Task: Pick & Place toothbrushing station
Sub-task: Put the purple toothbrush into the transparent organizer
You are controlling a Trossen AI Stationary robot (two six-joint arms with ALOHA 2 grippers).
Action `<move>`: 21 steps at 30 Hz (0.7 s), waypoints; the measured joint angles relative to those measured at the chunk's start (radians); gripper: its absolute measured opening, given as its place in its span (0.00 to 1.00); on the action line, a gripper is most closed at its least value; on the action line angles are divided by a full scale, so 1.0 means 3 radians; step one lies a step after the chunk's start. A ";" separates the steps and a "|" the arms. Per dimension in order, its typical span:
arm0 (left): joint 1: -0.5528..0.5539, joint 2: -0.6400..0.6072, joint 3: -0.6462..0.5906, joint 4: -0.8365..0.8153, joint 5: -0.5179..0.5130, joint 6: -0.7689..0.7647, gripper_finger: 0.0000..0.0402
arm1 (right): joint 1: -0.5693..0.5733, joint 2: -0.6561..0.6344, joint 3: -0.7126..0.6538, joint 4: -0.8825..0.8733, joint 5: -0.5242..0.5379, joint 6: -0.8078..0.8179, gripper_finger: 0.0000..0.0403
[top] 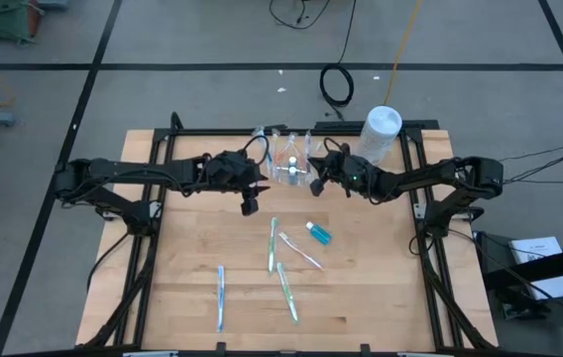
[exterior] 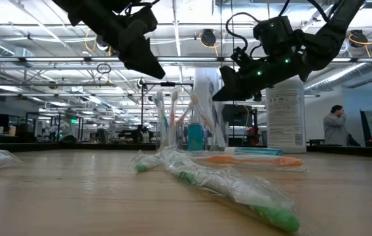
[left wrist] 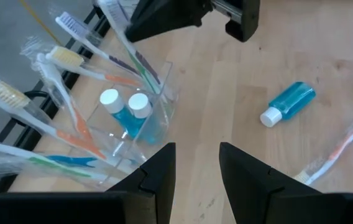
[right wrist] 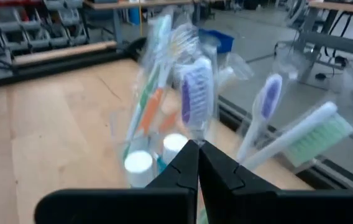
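Both hands hover by the cup (top: 288,169) at the tabletop's (top: 182,288) far edge: left hand (top: 250,205) part open and empty, right hand (top: 315,183) shut on the neck of a brush standing in the cup. Cup holds brushes and two tubes. One tube (top: 319,233) and several brushes (top: 273,244) remain loose; next, I judge, the left hand drops onto one.

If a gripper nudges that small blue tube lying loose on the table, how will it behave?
The blue tube lies on its side and looks round, so it would probably roll. It seems small and light, so it likely skids on the wooden table. Its smooth body may slip between fingers.
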 joint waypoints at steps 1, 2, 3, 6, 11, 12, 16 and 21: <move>-0.0006 0.0000 0.0000 -0.0005 -0.0001 -0.0003 0.32 | 0.0002 0.0000 0.0000 -0.0015 -0.0001 0.0000 0.00; -0.0010 0.0000 0.0000 -0.0004 -0.0001 -0.0003 0.32 | 0.0002 -0.0001 0.0000 -0.0028 -0.0006 -0.0004 0.00; -0.0016 0.0000 0.0000 -0.0001 -0.0001 -0.0004 0.32 | 0.0004 0.0000 0.0001 -0.0045 -0.0005 -0.0027 0.00; -0.0038 0.0000 0.0000 -0.0001 -0.0001 -0.0038 0.32 | 0.0022 0.0000 0.0001 -0.0089 0.0001 -0.0188 0.02; -0.0090 0.0000 0.0000 0.0096 -0.0003 -0.0288 0.32 | 0.0023 0.0000 0.0001 -0.0104 0.0020 -0.0394 0.08; -0.0099 0.0000 0.0000 0.0113 -0.0004 -0.0345 0.32 | 0.0023 0.0000 0.0001 -0.0107 0.0041 -0.0390 0.09; -0.0156 0.0000 0.0000 0.0119 -0.0008 -0.0527 0.32 | 0.0056 -0.0039 -0.0001 -0.0118 0.0136 -0.0340 0.16; -0.0260 0.0018 0.0000 0.0117 -0.0009 -0.0720 0.32 | 0.0164 -0.0205 -0.0001 -0.0226 0.0187 -0.0338 0.23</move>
